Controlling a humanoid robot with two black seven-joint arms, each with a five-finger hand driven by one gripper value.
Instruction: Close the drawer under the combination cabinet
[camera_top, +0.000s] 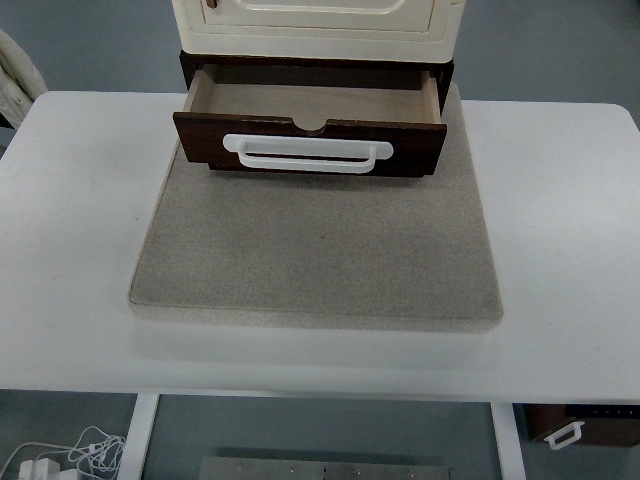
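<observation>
A white table (80, 230) fills most of the view. On it lies a big grey mat (320, 250), flat and square. At the far end of the mat stands the combination cabinet (318, 30). Its top part is cream and its bottom part is dark brown.

The drawer (310, 145) sits under the cream part, at the bottom of the cabinet. It is pulled out toward the near edge of the table, so it is open. You can look down into it and see its light brown floor. Nothing can be seen lying inside. The front of the drawer is dark brown, with a small round dip cut in the middle of its top edge. A long white handle (308, 153) runs across the front, and nothing touches it.

No robot hand shows anywhere. Neither the left hand nor the right hand is in the view, so there is no telling if they are clenched or let go, and no way to say where the drawer is from a hand.

Under the table, at the bottom left, some white cables (60, 452) lie on the floor. At the bottom right, a small white handle on a dark box (566, 434) peeks out.
</observation>
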